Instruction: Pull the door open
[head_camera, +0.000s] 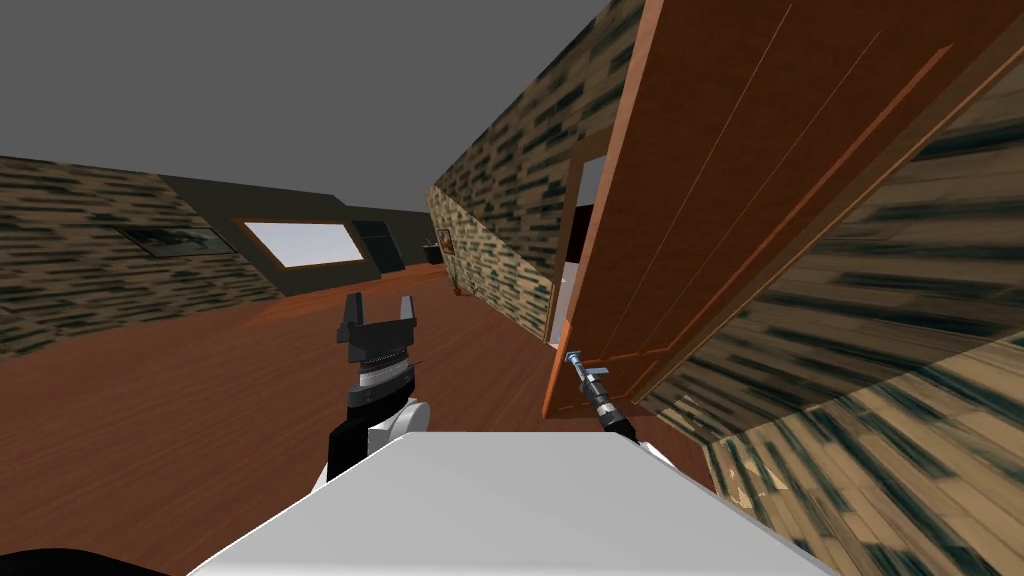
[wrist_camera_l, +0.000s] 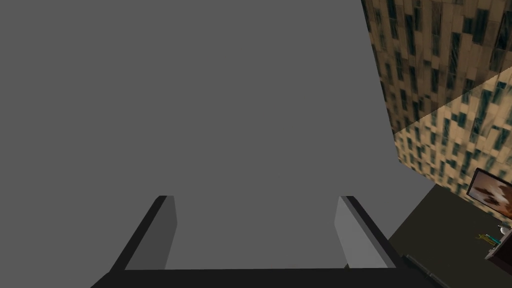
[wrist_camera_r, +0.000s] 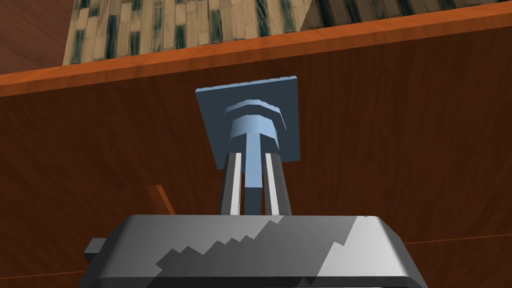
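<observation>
From the head, the brown door (head_camera: 760, 180) rises just ahead on my right. It seems to stand a little off its frame, though the lens's slant makes that hard to judge. The right gripper (head_camera: 583, 366) reaches it near its free edge, while the left gripper (head_camera: 378, 318) hangs well apart over the wooden floor (head_camera: 150, 420). At the left wrist, the two fingers (wrist_camera_l: 170, 225) stand spread wide with nothing between them. At the right wrist, the thin fingers (wrist_camera_r: 234, 182) are pressed onto the sides of a blue-grey handle (wrist_camera_r: 253, 150), a narrow bar standing out from a square plate (wrist_camera_r: 280, 100) on the door. That hold looks slim (flat blades on a smooth bar). If the pull runs straight back and does not follow the door's arc, I judge the blades could slide off the bar's end. As I stand close, the swinging door might also strike my own arm. No brand, label or writing can be read anywhere.
</observation>
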